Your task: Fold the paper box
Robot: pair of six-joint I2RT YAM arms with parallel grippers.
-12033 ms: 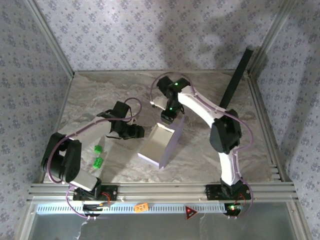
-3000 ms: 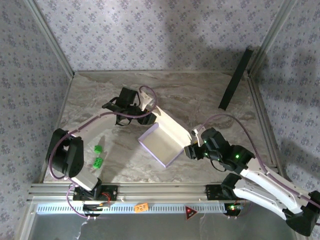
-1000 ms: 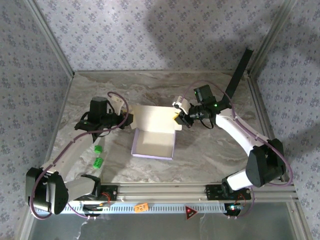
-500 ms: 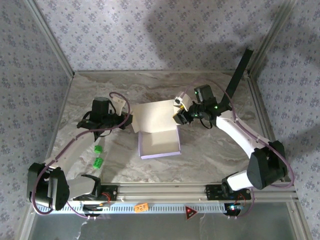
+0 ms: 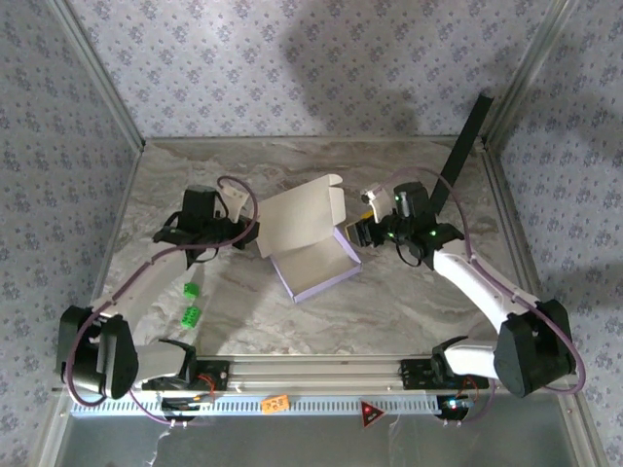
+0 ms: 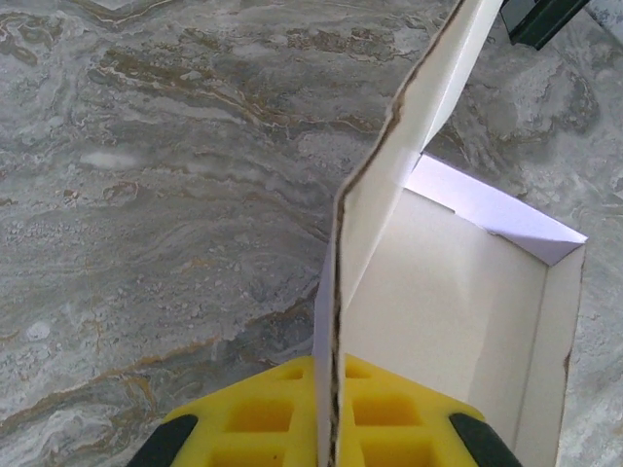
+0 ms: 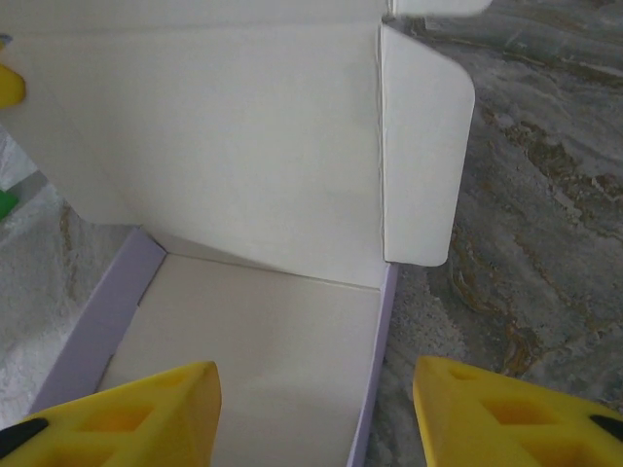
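Pinching the raised lid of the paper box [image 5: 313,265] at its left edge: left gripper [image 5: 249,233], left of centre in the top view. Jaws pressed together on the card. Left wrist view: the lid's thin edge runs up from between the yellow fingers [image 6: 255,420] at the bottom of the frame; the gripper [image 6: 331,428] is clamped on it.

Box sits mid-frame on the marble table [image 5: 389,311]. Shallow tray flat on the surface, lavender outside, beige inside. Lid stands tilted up behind the tray, toward the upper left, with a rounded side flap at its right end.

Right gripper [image 5: 358,233] just right of the box, at the tray's right corner. Jaws spread. Right wrist view: the two yellow fingers [image 7: 136,409] are well apart at the bottom corners, with the tray's lavender right wall running down between them. Cannot tell if they touch it.

Two green blocks [image 5: 191,303] lower left of the box, well apart from it. Black panel [image 5: 460,156] leans in the upper right corner.
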